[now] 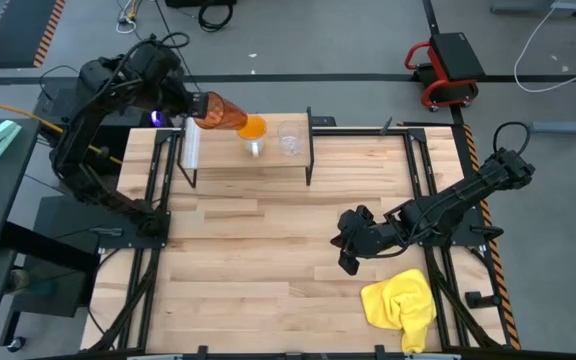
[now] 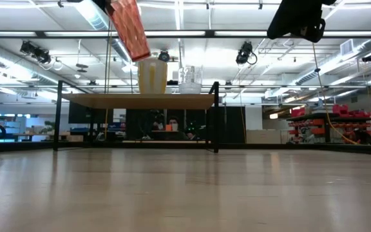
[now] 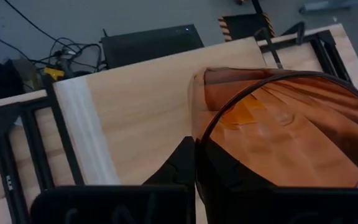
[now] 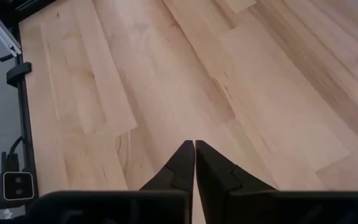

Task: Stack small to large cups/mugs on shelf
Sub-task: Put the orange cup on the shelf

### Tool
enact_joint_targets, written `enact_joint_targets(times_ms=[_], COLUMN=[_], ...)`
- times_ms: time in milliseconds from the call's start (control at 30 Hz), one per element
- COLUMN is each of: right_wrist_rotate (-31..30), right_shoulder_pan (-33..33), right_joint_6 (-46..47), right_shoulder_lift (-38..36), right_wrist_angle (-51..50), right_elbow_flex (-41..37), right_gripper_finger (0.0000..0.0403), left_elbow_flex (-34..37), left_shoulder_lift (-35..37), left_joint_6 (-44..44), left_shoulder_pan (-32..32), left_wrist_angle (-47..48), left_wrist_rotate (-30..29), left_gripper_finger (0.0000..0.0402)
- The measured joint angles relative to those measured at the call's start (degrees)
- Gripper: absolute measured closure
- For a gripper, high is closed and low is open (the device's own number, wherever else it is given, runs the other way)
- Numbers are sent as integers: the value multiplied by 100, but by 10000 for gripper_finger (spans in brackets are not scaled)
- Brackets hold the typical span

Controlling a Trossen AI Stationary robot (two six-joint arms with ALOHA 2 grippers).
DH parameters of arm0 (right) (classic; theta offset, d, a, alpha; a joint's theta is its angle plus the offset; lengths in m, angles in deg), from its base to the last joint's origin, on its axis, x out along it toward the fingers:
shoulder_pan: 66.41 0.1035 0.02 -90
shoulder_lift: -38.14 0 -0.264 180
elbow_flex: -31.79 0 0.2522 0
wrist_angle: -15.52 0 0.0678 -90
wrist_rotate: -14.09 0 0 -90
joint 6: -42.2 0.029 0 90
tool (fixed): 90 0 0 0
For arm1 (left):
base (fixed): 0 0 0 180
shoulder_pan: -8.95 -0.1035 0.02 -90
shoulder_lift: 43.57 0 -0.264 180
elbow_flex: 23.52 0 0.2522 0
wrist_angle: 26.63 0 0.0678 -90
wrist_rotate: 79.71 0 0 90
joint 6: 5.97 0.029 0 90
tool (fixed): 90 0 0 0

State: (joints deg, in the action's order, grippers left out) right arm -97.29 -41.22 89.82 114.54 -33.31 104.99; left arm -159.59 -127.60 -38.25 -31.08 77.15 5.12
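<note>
Gripping the amber tumbler (image 1: 222, 112) by its wall, the left gripper (image 1: 194, 104) hangs above the shelf's (image 1: 218, 150) left end, its fingers pinched together on the wall so that the tumbler sticks out tilted, mouth toward the gripper and base toward the orange mug (image 1: 253, 130). From table height the tumbler (image 2: 129, 27) shows slanting in the air above the shelf (image 2: 140, 101), clear of the board and just above and beside the mug (image 2: 152, 76). Seen past the left arm's own dark fingers (image 3: 182, 165), the tumbler (image 3: 284, 127) fills much of the wrist view, its ribbed translucent wall glowing orange over the pale board. Going down in size from there: the wooden tabletop (image 1: 268, 260) carries everything, with the shelf standing on thin black legs along its far edge. On the shelf, the orange mug sits near the middle, and the small clear glass cup (image 1: 289, 139) stands just beside it, toward the shelf's right end; both are upright and apart from the tumbler. Well away from the shelf, over the near right part of the tabletop, the right gripper (image 1: 349, 245) hovers with nothing in it, its two fingers (image 4: 182, 165) drawn together until they all but touch above bare planks. A crumpled yellow cloth (image 1: 401, 305) lies near that gripper, farther still from the shelf, at the table's near right corner.
</note>
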Motion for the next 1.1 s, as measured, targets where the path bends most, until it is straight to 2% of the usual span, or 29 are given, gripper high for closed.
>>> enact_joint_targets(times_ms=[267, 567, 867, 1100], right_wrist_rotate=[-111, -111, -109, -107], right_shoulder_pan=[-7, -4, -7, -6], right_joint_6=[0, 24, 26, 28], right_shoulder_lift=[-1, 0, 0, 0], right_wrist_angle=[-2, 0, 0, -1], right_elbow_flex=[0, 0, 0, 0], right_gripper_finger=[387, 388, 388, 388], left_elbow_flex=[1, 30, 772, 1027], left_shoulder_lift=[102, 79, 81, 83], left_joint_6=[-68, -303, -282, -274], left_shoulder_pan=[-265, -543, -558, -558], left_wrist_angle=[2, -8, 5, -12], left_wrist_rotate=[-273, -290, 11, -22], left_gripper_finger=[390, 390, 390, 390])
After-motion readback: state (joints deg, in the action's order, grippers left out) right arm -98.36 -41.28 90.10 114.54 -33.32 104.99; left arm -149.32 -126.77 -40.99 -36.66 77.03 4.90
